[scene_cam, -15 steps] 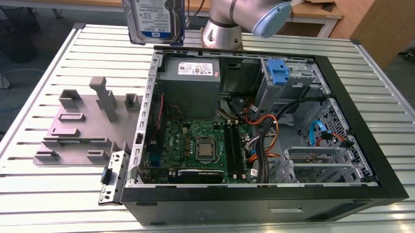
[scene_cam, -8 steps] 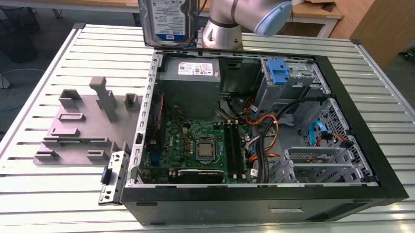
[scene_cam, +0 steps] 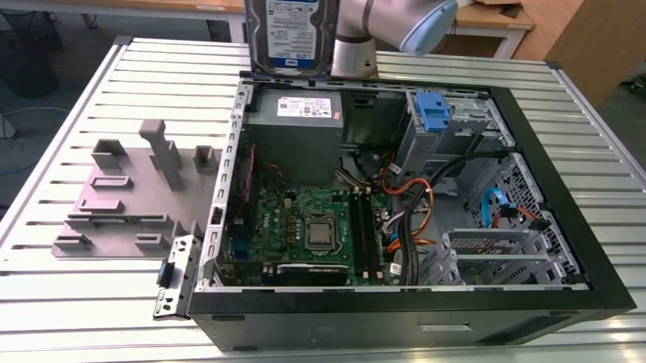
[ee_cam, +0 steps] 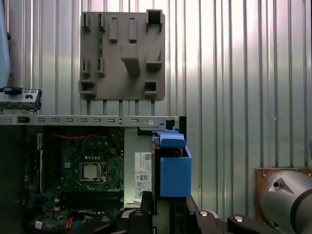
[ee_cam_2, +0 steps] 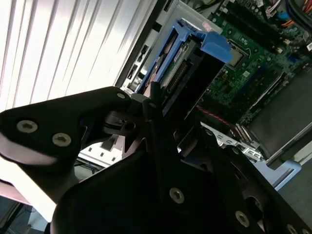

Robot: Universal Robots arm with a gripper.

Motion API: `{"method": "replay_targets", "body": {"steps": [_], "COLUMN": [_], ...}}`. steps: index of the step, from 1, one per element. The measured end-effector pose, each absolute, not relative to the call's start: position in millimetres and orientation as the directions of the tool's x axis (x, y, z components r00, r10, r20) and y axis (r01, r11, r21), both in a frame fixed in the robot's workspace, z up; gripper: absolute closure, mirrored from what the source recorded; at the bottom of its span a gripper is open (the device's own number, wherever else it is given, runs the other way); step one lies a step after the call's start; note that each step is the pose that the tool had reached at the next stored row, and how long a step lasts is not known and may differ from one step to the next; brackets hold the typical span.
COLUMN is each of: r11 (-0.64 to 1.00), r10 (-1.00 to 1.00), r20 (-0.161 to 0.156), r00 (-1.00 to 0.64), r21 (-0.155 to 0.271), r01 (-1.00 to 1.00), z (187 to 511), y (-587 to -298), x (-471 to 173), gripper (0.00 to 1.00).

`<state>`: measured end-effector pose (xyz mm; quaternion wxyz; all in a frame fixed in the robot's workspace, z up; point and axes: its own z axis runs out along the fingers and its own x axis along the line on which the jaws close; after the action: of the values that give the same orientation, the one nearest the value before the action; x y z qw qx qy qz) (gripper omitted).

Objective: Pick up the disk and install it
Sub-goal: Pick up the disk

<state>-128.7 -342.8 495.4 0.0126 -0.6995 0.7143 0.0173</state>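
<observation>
The disk point(scene_cam: 293, 34), a silver drive with a white-and-blue label, hangs upright in the air over the far edge of the open computer case point(scene_cam: 545, 295), just above the grey power-supply box point(scene_cam: 302, 113). In both wrist views its blue carrier point(ee_cam_2: 214, 46) point(ee_cam: 173, 170) sticks out beyond my gripper point(ee_cam_2: 158, 100) point(ee_cam: 156, 207), which is shut on the disk. The first wrist view looks straight down past the disk onto the case's edge and the motherboard point(ee_cam: 87, 170).
A tall blue clip on a bare metal cage point(scene_cam: 432, 113) stands in the case at the exterior view's right of the power supply. Orange and black cables point(scene_cam: 414, 189) cross the middle. A grey fixture plate point(scene_cam: 121, 197) with upright holders lies on the slatted table point(scene_cam: 60, 302) beside the case.
</observation>
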Motion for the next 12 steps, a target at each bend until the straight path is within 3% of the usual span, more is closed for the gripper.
{"method": "replay_targets", "body": {"steps": [12], "r11": [0.021], "r10": [-0.999], "r20": [-0.042], "r00": [-0.021], "r21": [0.007], "r01": [-1.0], "z": [493.6], "y": [-342.7], "x": [-109.5], "gripper": [0.65]}}
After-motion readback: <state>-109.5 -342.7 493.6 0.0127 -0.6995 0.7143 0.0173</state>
